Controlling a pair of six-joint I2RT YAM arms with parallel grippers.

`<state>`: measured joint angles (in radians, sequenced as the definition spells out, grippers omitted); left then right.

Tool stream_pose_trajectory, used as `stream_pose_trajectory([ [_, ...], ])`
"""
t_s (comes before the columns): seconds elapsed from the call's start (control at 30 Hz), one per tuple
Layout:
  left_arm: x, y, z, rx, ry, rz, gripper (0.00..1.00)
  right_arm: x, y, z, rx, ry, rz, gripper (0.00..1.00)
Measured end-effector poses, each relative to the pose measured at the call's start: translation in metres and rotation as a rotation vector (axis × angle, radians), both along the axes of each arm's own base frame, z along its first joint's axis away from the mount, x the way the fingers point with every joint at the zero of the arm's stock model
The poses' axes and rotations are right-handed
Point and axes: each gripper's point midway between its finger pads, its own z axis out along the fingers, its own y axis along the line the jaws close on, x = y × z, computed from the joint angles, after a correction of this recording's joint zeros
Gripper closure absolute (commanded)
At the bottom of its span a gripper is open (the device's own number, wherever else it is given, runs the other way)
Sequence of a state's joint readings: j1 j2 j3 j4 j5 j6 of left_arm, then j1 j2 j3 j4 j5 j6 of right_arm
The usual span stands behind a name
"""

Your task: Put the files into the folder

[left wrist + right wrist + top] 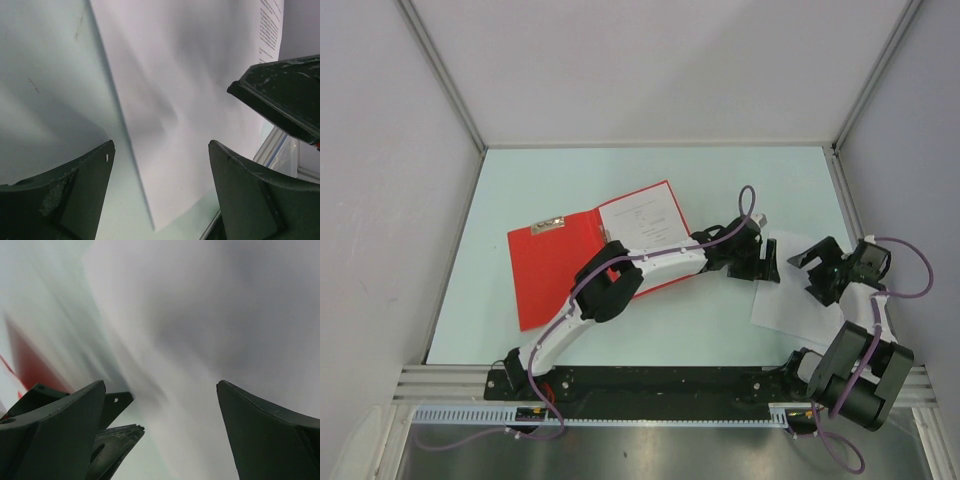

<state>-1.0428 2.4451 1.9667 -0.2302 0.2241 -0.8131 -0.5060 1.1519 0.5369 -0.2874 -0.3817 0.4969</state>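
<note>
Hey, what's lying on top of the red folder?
One white printed sheet lies on the folder's right part. The left arm crosses above its near edge, hiding anything beneath.
</note>
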Motion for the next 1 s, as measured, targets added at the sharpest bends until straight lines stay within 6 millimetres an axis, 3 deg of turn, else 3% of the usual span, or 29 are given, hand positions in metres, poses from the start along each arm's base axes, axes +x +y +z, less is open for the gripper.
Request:
stream_pose_trajectory([
  [0.27, 0.003, 0.002, 0.0, -0.021, 0.022, 0.003, 0.17, -0.006, 0.013, 0.005, 0.1, -0.049, 0.039, 0.0],
  [0.67, -0.002, 0.011, 0.005, 0.01, 0.001, -0.048, 0.15, -0.019, -0.059, 0.0, -0.206, 0.058, -0.223, 0.0],
  [0.73, -0.003, 0.012, 0.008, 0.009, -0.007, -0.059, 0.14, -0.019, -0.062, -0.006, -0.216, 0.09, -0.232, 0.0],
  [0.83, -0.005, 0.014, 0.016, 0.01, -0.021, -0.078, 0.14, -0.021, -0.055, -0.028, -0.201, 0.178, -0.212, 0.0],
  [1.0, -0.005, 0.014, 0.038, 0.0, -0.056, -0.105, 0.14, -0.002, -0.032, -0.03, -0.218, 0.171, -0.15, 0.0],
])
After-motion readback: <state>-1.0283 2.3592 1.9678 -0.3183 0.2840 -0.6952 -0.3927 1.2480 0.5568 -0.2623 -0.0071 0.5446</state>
